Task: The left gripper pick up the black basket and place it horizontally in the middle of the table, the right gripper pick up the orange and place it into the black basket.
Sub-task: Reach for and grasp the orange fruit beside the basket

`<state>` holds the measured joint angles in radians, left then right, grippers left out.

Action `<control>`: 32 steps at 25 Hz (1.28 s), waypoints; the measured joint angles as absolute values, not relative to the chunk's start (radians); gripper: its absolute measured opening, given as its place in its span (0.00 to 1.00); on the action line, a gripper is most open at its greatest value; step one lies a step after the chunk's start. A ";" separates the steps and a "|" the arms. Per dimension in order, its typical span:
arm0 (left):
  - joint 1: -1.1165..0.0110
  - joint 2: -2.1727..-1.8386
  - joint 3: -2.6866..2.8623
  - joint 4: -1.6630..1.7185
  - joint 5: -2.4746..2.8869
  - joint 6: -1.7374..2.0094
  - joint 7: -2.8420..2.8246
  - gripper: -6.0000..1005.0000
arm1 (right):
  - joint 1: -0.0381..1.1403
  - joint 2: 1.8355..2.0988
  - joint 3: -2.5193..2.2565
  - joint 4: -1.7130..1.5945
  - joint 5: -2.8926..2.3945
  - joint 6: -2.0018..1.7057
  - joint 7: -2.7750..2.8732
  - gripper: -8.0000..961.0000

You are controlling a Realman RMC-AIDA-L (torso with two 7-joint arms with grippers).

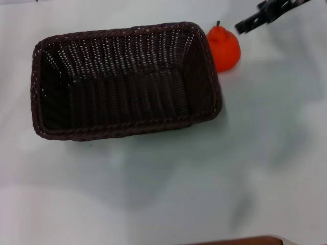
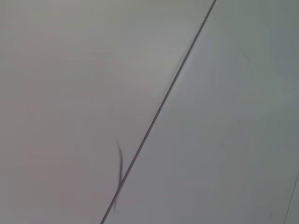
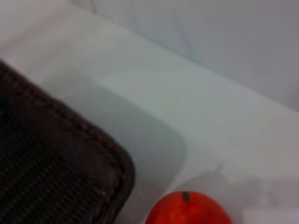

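The black basket (image 1: pixel 125 79) lies lengthwise on the white table (image 1: pixel 168 184) in the head view, its long side running left to right, and it is empty inside. The orange (image 1: pixel 223 46) stands on the table just outside the basket's far right corner, touching or nearly touching the rim. The right gripper (image 1: pixel 255 19) shows as a black and silver tip at the top right, just beyond the orange and apart from it. The right wrist view shows the basket's corner (image 3: pixel 56 158) and the orange's top (image 3: pixel 189 210). The left gripper is out of view.
The left wrist view shows only a pale surface with a thin dark seam (image 2: pixel 159 109). A brown edge (image 1: pixel 240 241) shows at the table's near side.
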<state>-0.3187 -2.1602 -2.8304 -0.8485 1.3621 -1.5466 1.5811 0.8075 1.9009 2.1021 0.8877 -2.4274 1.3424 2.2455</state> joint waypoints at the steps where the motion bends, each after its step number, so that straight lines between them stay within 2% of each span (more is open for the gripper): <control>1: -0.320 -2.160 -2.830 -0.848 1.362 -1.547 1.581 0.90 | 0.809 1.907 2.087 0.881 -2.429 1.335 2.244 0.99; 7: -0.320 -2.160 -2.822 -0.837 1.361 -1.547 1.580 0.90 | 0.825 1.939 2.025 0.828 -2.441 1.269 2.241 0.98; 17: -0.318 -2.162 -2.818 -0.827 1.361 -1.548 1.568 0.90 | 0.878 1.991 1.943 0.708 -2.464 1.051 2.220 0.91; 23: -0.317 -2.160 -2.818 -0.821 1.364 -1.547 1.556 0.90 | 0.890 2.005 1.941 0.690 -2.477 1.011 2.218 0.87; 32: -0.316 -2.158 -2.818 -0.812 1.366 -1.547 1.540 0.90 | 0.890 2.009 1.942 0.682 -2.479 1.001 2.216 0.46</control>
<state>-0.3164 -2.1580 -2.8180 -0.8116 1.3664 -1.5472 1.5399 0.8903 2.0088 1.9422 0.6824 -2.4786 1.0008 2.2158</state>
